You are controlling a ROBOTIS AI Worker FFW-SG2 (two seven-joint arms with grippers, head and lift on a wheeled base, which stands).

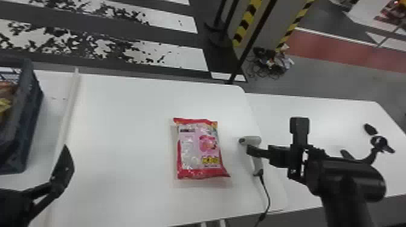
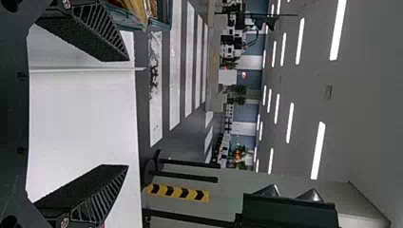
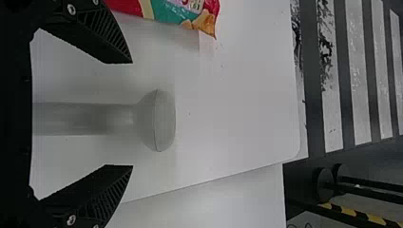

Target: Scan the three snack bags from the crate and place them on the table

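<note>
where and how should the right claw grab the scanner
Probably best by the handle, from above, one finger on each long side. It is straight and slimmer than the rounded head, and the bag lies apart from it on the left. I'd have the right claw grip short of the near end, where the cord comes out.

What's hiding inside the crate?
Inside the crate I see snack packaging, yellow and orange-brown. It covers what lies deeper, so I can't tell how many bags there are.
</note>
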